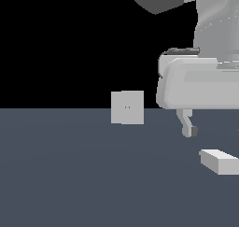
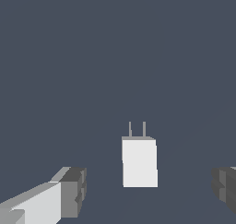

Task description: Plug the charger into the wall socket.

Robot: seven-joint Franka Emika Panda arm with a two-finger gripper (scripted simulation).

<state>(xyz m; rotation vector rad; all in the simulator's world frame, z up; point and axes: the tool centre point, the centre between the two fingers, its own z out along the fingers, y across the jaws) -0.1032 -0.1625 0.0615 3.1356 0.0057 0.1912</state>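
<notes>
I am hovering the gripper [image 2: 148, 191] above the charger [image 2: 139, 162], fingers spread wide and holding nothing. The charger is lying flat on the floor [image 1: 70, 174], well apart from the wall socket [image 1: 127, 107]. I am planning to descend straight, straddling its long sides, prongs unobstructed.

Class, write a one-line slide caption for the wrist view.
Open gripper hovering over the charger, its two prongs pointing away.
</notes>
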